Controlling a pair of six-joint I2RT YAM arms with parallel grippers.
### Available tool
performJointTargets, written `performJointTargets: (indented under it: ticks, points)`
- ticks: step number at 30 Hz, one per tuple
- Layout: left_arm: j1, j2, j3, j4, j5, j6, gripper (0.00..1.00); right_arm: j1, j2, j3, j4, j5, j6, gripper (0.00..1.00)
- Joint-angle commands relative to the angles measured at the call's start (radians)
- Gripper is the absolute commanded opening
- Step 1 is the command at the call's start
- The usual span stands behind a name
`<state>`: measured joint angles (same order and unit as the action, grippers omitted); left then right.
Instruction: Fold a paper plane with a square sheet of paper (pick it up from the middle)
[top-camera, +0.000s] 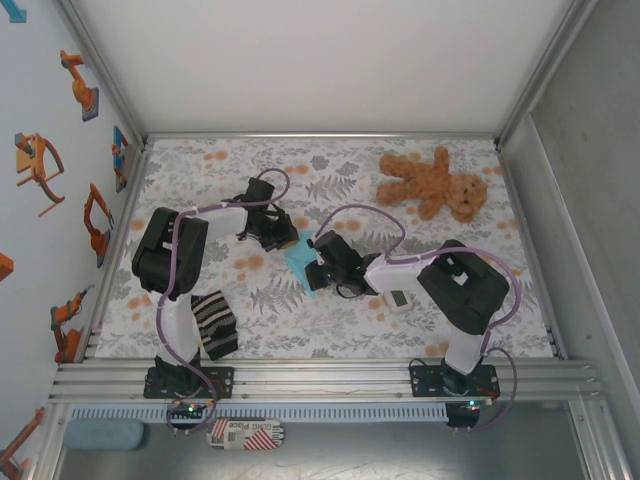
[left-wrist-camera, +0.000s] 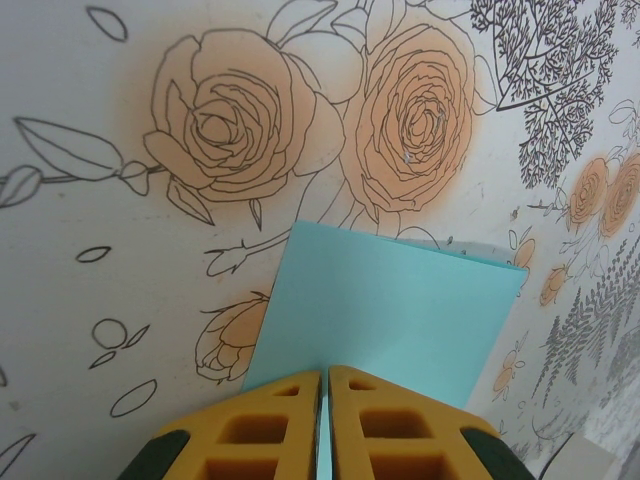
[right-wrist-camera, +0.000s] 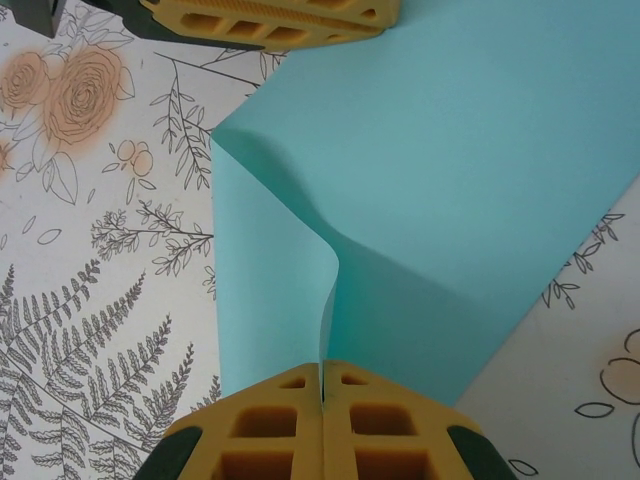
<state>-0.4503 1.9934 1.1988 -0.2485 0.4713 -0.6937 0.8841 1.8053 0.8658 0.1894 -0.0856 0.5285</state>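
Observation:
The square sheet of paper (top-camera: 298, 260), light blue, lies on the flowered table between both grippers. My left gripper (top-camera: 284, 236) is slightly open at one edge of the sheet (left-wrist-camera: 390, 310), its yellow fingertips (left-wrist-camera: 290, 400) close together over it. From the opposite side my right gripper (top-camera: 318, 264) is shut on the sheet (right-wrist-camera: 470, 170), which buckles into a raised ridge running into its jaws. The left gripper's yellow fingers (right-wrist-camera: 270, 18) appear at the top of the right wrist view, on the paper's far edge. The paper is a bent sheet, with no paper plane shape to see.
A brown teddy bear (top-camera: 432, 182) lies at the back right. A black-and-cream striped cloth (top-camera: 214, 324) lies by the left arm's base. A small white gadget (top-camera: 398, 300) sits under the right arm. Metal rails (top-camera: 320, 375) border the near edge.

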Motion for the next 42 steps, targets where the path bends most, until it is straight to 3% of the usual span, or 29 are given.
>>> performJointTargets:
  ticks: [1,18,25,35,42]
  points:
    - [-0.006,0.042,0.002,-0.067,-0.022,0.023,0.11,-0.006,0.009,0.001,-0.014,0.024,0.023,0.00]
    - [-0.004,0.017,0.023,-0.074,-0.002,0.020,0.11,-0.008,0.034,0.011,-0.028,0.015,0.022,0.00]
    - [-0.002,-0.125,0.047,-0.086,-0.004,0.001,0.17,-0.008,0.042,0.018,-0.033,0.009,0.025,0.00]
    - [-0.049,-0.345,-0.230,0.031,0.029,-0.119,0.13,-0.008,0.045,0.024,-0.031,0.001,0.021,0.00]
    - [-0.094,-0.326,-0.288,0.068,0.047,-0.158,0.10,-0.010,0.045,0.027,-0.036,0.001,0.021,0.00]
